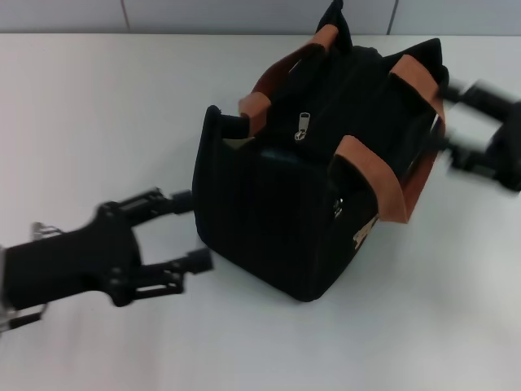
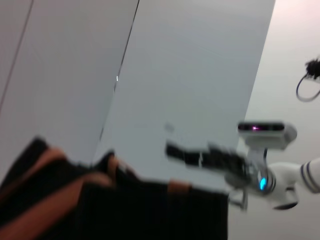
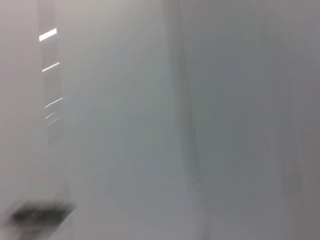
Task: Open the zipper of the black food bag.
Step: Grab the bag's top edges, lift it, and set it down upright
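The black food bag (image 1: pixel 281 212) stands in the middle of the white table, its orange-brown handles (image 1: pixel 378 175) draped over the top. The zipper's silver pull tab (image 1: pixel 302 126) lies on the bag's top toward the near-left end. My left gripper (image 1: pixel 192 230) is open just left of the bag's near-left side, fingers pointing at it and close to the fabric. My right gripper (image 1: pixel 449 120) is open beside the bag's far-right end, blurred. In the left wrist view the bag (image 2: pixel 125 210) fills the bottom, with the right gripper (image 2: pixel 172 150) beyond it.
White table (image 1: pixel 106 114) extends on all sides of the bag, with a grey panelled wall (image 1: pixel 244 12) behind. The right wrist view shows blurred grey wall (image 3: pixel 160 120) and a dark blurred shape at the bottom left.
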Action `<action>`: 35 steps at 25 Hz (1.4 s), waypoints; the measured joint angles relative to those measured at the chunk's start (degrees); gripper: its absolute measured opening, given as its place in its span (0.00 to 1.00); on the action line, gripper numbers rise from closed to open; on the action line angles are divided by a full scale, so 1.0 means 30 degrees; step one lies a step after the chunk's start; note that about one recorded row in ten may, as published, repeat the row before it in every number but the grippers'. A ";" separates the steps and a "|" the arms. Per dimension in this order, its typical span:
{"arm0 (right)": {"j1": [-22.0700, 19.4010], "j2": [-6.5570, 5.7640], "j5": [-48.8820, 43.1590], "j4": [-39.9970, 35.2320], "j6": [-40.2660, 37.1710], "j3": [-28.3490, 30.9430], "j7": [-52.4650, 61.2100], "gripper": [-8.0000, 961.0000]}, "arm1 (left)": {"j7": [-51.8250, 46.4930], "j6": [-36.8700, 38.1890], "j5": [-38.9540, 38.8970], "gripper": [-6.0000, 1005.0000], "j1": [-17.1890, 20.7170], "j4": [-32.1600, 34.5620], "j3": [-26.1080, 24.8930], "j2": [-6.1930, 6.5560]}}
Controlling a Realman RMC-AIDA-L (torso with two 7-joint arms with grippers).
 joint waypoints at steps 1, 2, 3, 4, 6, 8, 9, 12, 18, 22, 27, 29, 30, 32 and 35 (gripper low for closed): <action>0.0000 0.0000 0.0000 0.0000 0.0000 0.0000 0.0000 0.85 | 0.0102 -0.0314 0.0249 0.80 -0.0208 -0.0291 0.0206 -0.0012; -0.0065 -0.0084 0.0001 0.0754 0.0309 0.1889 -0.0231 0.85 | 0.0156 -0.0412 0.0333 0.79 -0.0310 -0.0458 0.0335 -0.0020; -0.0065 -0.0084 0.0001 0.0754 0.0309 0.1889 -0.0231 0.85 | 0.0319 -0.0646 0.0549 0.79 -0.0578 -0.0806 0.0604 -0.0033; -0.0103 -0.0120 0.0001 0.1061 0.0413 0.2678 -0.0497 0.85 | 0.0319 -0.0646 0.0549 0.79 -0.0578 -0.0806 0.0604 -0.0033; -0.0162 -0.0133 0.0003 0.1532 0.0612 0.3854 -0.1018 0.85 | 0.0687 -0.0920 0.0926 0.79 -0.1357 -0.1808 0.1424 -0.0043; -0.0178 -0.0103 0.0002 0.1804 0.0903 0.4420 -0.1355 0.85 | 0.0746 -0.1279 0.0986 0.78 -0.1849 -0.2348 0.1982 -0.0066; -0.0177 -0.0090 0.0002 0.1865 0.1061 0.4494 -0.1438 0.85 | 0.0749 -0.1666 0.0989 0.78 -0.2225 -0.2728 0.2421 -0.0092; -0.0137 -0.0031 0.0002 0.1984 0.1457 0.4568 -0.1499 0.85 | 0.0882 -0.3099 0.0892 0.78 -0.3119 -0.3895 0.2895 -0.0221; -0.0047 -0.0040 0.0002 0.2159 0.1504 0.4579 -0.1506 0.85 | 0.1976 -0.5408 -0.0068 0.77 -0.3769 -0.5773 0.2421 -0.0237; -0.0033 -0.0032 0.0173 0.2170 0.1724 0.4588 -0.1511 0.85 | 0.2324 -0.6047 -0.1818 0.76 -0.3708 -0.6191 0.2423 -0.0229; -0.0009 -0.0015 0.0265 0.2174 0.1783 0.4599 -0.1515 0.85 | 0.2331 -0.6228 -0.2143 0.75 -0.3890 -0.6567 0.2410 -0.0228; -0.0003 -0.0016 0.0440 0.2175 0.1784 0.4601 -0.1512 0.85 | 0.2335 -0.6580 -0.2267 0.75 -0.4093 -0.6648 0.2408 -0.0230; 0.0012 -0.0018 0.0729 0.2176 0.1805 0.4555 -0.1512 0.85 | 0.2283 -0.7065 -0.2582 0.74 -0.4216 -0.6673 0.2391 -0.0231; 0.0020 -0.0019 0.0847 0.2184 0.1822 0.4526 -0.1512 0.85 | 0.2231 -0.7346 -0.2853 0.74 -0.4248 -0.6680 0.2388 -0.0232; 0.0052 -0.0026 0.0942 0.2202 0.1894 0.4565 -0.1448 0.85 | 0.2070 -0.8250 -0.4012 0.74 -0.4283 -0.6680 0.2383 -0.0229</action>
